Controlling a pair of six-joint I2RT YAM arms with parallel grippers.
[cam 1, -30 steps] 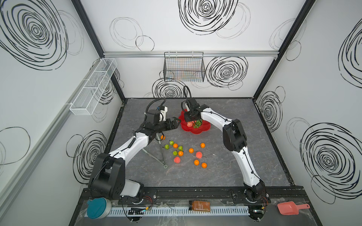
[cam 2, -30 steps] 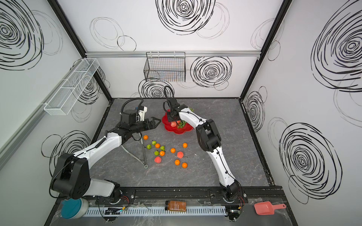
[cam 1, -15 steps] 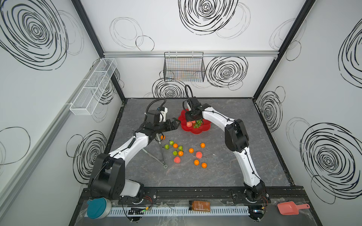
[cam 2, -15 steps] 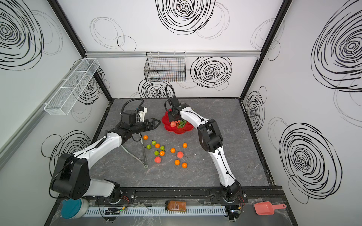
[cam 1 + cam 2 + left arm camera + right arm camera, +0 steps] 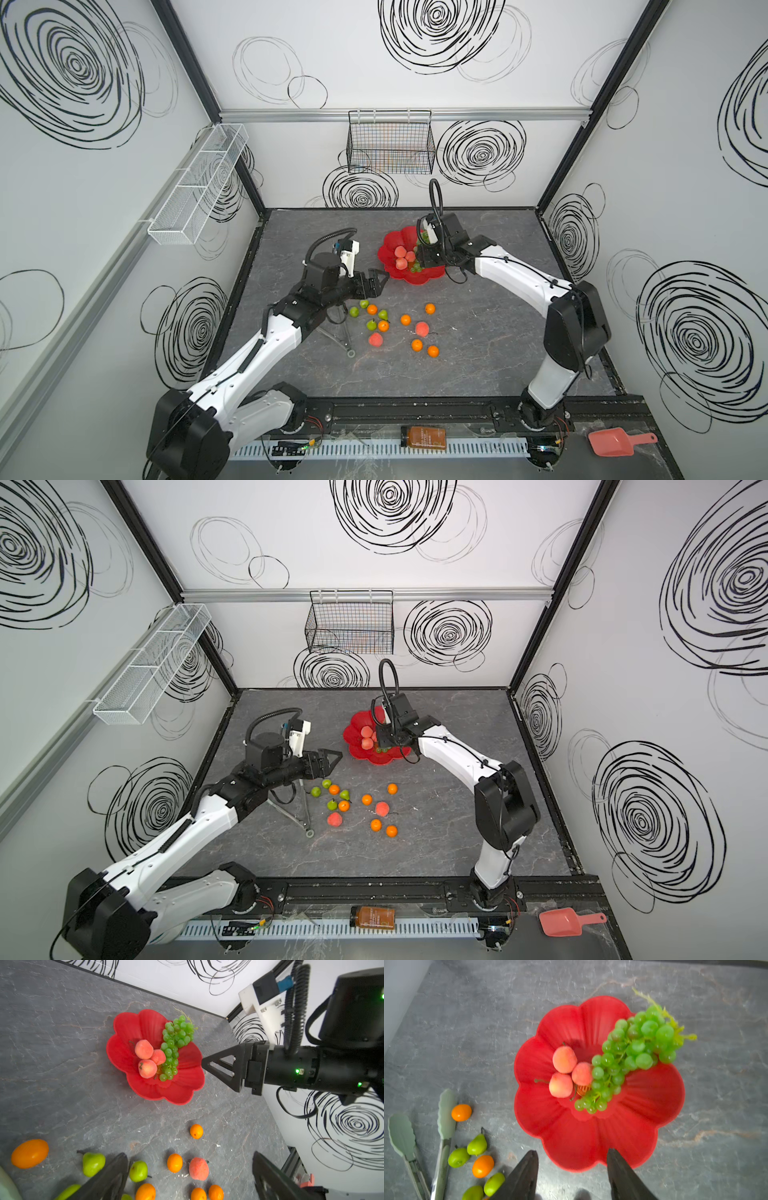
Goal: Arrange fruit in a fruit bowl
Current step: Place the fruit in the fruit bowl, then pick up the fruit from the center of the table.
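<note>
The grey table (image 5: 478,374) carries everything. Our right gripper (image 5: 571,1151) hangs over the near rim of the red fruit bowl (image 5: 643,1105), jaws spread and empty. Our left gripper (image 5: 189,1154), equally spread and empty, hovers above the loose fruit, probably lining up a pick. The grape bunch (image 5: 633,1049) lies across the bowl, its stem end overhanging the rim. Three peaches (image 5: 564,1059) touch one another at the dipped centre, against the grapes. Tangerines (image 5: 405,319), green pears (image 5: 371,325) and two more peaches wait on the table nearby.

White swirl-patterned walls (image 5: 353,58), grey marbled floor (image 5: 478,370), black wire basket (image 5: 390,145)
</note>
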